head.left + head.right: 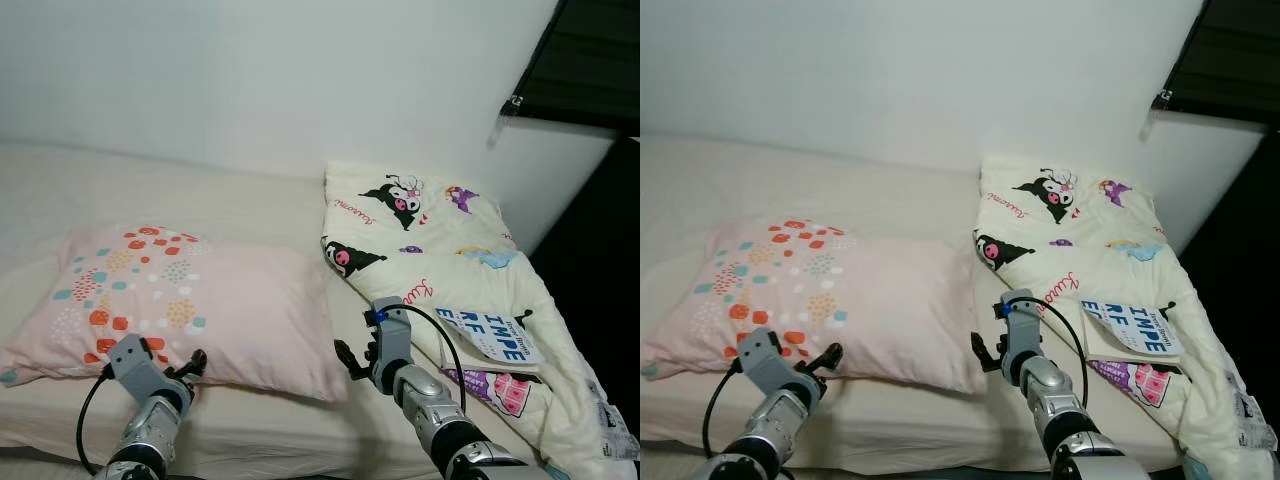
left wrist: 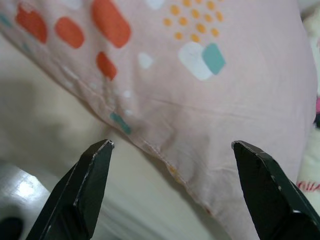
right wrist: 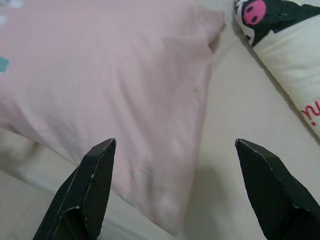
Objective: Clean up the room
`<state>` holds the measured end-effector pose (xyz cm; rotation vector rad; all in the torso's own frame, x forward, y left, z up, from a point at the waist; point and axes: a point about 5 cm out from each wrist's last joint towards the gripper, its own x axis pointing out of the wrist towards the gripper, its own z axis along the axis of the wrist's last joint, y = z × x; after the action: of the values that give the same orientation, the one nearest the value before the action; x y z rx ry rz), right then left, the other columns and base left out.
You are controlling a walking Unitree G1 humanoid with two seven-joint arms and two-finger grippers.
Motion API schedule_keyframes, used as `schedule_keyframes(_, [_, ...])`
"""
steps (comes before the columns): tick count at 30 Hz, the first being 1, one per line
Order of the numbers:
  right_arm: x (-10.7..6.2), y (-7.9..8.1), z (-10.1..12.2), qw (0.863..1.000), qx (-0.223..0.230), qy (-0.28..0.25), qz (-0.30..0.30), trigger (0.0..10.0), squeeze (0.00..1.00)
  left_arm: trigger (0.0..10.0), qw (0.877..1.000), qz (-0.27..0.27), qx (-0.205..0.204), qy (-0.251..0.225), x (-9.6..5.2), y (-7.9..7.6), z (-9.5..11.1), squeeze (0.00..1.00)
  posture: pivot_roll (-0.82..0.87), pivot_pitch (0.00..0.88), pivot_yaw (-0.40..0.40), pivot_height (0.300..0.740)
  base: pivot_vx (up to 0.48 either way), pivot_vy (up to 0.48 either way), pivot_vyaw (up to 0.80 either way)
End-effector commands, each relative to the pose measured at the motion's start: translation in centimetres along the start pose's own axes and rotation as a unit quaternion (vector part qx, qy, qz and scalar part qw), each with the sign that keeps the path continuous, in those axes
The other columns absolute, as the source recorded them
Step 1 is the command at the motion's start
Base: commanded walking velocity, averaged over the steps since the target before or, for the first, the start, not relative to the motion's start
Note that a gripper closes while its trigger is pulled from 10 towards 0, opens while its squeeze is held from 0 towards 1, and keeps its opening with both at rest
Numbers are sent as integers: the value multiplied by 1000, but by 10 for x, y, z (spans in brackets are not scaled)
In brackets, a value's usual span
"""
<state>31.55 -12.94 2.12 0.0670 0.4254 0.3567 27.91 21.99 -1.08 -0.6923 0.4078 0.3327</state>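
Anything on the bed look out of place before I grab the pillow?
Yes. A book lies loose on the bunched quilt at the bed's right side, near the edge. The pillow sits askew at the near edge. Both grippers, left and right, hover open by its near edge.

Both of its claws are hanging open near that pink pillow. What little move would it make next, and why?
Probably both reach forward and close on the pillow's near edge. The left gripper and right gripper are both open, aimed at that edge but not touching it, and the pillow lies askew on the bed.
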Motion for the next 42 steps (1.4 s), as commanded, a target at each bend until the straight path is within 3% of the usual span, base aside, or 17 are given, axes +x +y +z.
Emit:
schedule_keyframes(1, [1, -1, 7, 1000, 18, -22, 1, 10000, 0, 10000, 999, -2, -33, 0, 0, 0, 0, 0, -81, 0, -77, 635, 0, 0, 0])
schedule_keyframes(2, [2, -1, 14, 999, 34, -42, 8, 10000, 0, 10000, 998, -9, -60, -11, 2, -2, 4, 0, -92, 0, -77, 625, 0, 0, 0])
schedule_keyframes(13, [-2, 0, 29, 993, 68, -92, 36, 10000, 0, 10000, 990, -20, -125, -55, 5, -4, 23, 0, -133, 32, -79, 565, 0, 0, 0])
schedule_keyframes(14, [-3, 1, 36, 990, 78, -110, 44, 10000, 0, 10000, 987, -20, -140, -77, 6, -3, 34, 0, -145, 74, -82, 555, 0, 0, 0])
schedule_keyframes(16, [-4, 1, 40, 988, 85, -121, 48, 10000, 0, 10000, 984, -21, -151, -89, 7, -3, 40, 0, -146, 80, -82, 545, 0, 0, 0])
schedule_keyframes(17, [-6, 2, 43, 987, 85, -127, 51, 10000, 0, 10000, 983, -27, -155, -98, 7, -3, 45, 1000, -153, 109, -79, 540, 0, 0, 0])
schedule_keyframes(18, [-7, 3, 44, 986, 85, -131, 53, 10000, 0, 10000, 982, -31, -157, -105, 7, -3, 48, 1000, -153, 109, -79, 535, 0, 0, 0])
schedule_keyframes(21, [-9, 7, 54, 982, 92, -147, 72, 10000, 0, 10000, 963, -85, -214, -142, 11, -18, 69, 1000, -167, 159, -79, 520, 0, 0, 0])
schedule_keyframes(22, [-9, 7, 54, 982, 92, -147, 72, 10000, 0, 10000, 963, -85, -214, -142, 11, -18, 69, 1000, -167, 159, -79, 520, 0, 0, 0])
schedule_keyframes(25, [-11, 11, 54, 982, 89, -145, 83, 10000, 0, 10000, 935, -148, -272, -173, 13, -34, 88, 1000, -170, 183, -88, 505, 0, 0, 0])
schedule_keyframes(26, [-11, 11, 54, 982, 89, -145, 83, 10000, 0, 10000, 935, -148, -272, -173, 13, -34, 88, 1000, -170, 183, -88, 505, 0, 0, 0])
schedule_keyframes(29, [-15, 14, 53, 981, 92, -143, 92, 10000, 0, 10000, 911, -190, -309, -197, 12, -41, 102, 1000, -176, 207, -91, 490, 0, 0, 0])
schedule_keyframes(34, [-23, 19, 55, 978, 103, -153, 100, 10000, 0, 10000, 911, -173, -315, -203, 11, -34, 103, 1000, -193, 237, -90, 475, 0, 0, 0])
schedule_keyframes(35, [-27, 21, 57, 975, 110, -161, 104, 10000, 0, 10000, 909, -172, -320, -207, 10, -31, 102, 451, -199, 250, -92, 475, 0, 0, 0])
schedule_keyframes(36, [-29, 23, 57, 974, 116, -163, 110, 10000, 0, 10000, 906, -171, -325, -211, 10, -29, 102, 0, -199, 250, -92, 475, 0, 0, 0])
schedule_keyframes(39, [-32, 25, 57, 972, 121, -163, 117, 10000, 0, 10000, 900, -171, -336, -220, 9, -27, 103, 0, -206, 262, -96, 475, 0, 0, 0])
schedule_keyframes(42, [-36, 30, 56, 971, 124, -160, 124, 10000, 0, 10000, 890, -185, -342, -238, 10, -36, 115, 0, -211, 275, -105, 475, 0, 0, 0])
